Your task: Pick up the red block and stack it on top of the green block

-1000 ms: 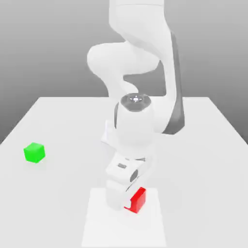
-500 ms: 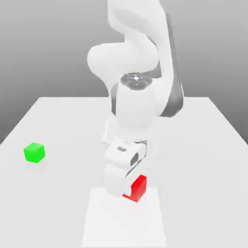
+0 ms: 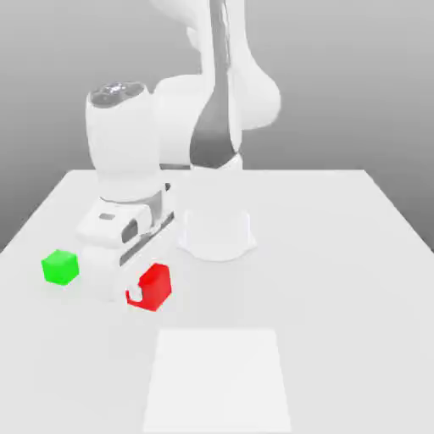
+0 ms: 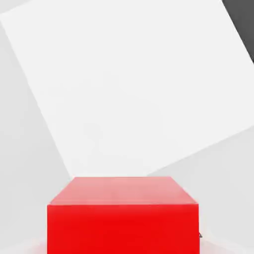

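The red block (image 3: 158, 285) hangs a little above the table, and my gripper (image 3: 144, 290) is shut on it. One white fingertip (image 3: 132, 295) curls around the block's lower edge on the exterior view's left side. The green block (image 3: 60, 267) rests on the table further toward the exterior view's left, apart from the hand, with the hand's white body between the two blocks. In the hand view the red block (image 4: 123, 218) sits close to the camera, between the jaws.
A lighter white square patch (image 3: 219, 377) marks the white table (image 3: 339, 254) near its front edge, and the same patch (image 4: 129, 84) lies beyond the held block in the hand view. The arm's round base (image 3: 216, 233) stands at mid-table.
The arm has swung toward the exterior view's left, carrying the red block up off the white patch to a spot near the green block. The green block has not moved.
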`<state>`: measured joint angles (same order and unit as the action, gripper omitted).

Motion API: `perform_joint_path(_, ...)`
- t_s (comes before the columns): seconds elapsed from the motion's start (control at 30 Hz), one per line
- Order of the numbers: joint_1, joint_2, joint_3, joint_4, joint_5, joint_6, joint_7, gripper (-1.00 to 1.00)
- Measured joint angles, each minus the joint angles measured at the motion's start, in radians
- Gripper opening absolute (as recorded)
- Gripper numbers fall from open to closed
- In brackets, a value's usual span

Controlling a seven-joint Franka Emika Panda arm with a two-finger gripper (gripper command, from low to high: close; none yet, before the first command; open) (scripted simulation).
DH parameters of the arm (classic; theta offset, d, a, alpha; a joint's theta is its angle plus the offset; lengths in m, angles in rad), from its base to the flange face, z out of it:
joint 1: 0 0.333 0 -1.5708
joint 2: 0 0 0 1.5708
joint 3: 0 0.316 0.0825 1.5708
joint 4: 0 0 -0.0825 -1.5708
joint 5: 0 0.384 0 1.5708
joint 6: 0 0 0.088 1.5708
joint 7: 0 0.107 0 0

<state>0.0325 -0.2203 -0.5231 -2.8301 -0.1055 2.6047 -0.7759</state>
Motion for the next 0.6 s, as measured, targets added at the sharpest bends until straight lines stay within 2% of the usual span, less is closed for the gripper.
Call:
perform_joint_path(0.23,-0.196,-0.079,-0.184,-0.015,-0.177,-0.041,-0.294,-1.00)
perform_joint_path(0.47,-0.402,-0.096,-0.364,-0.029,-0.368,-0.008,-0.561,-1.00)
perform_joint_path(0.53,-0.404,-0.055,-0.413,-0.032,-0.368,0.041,-0.614,-1.00)
perform_joint_path(0.6,-0.358,0.016,-0.460,-0.035,-0.307,0.112,-0.669,-1.00)
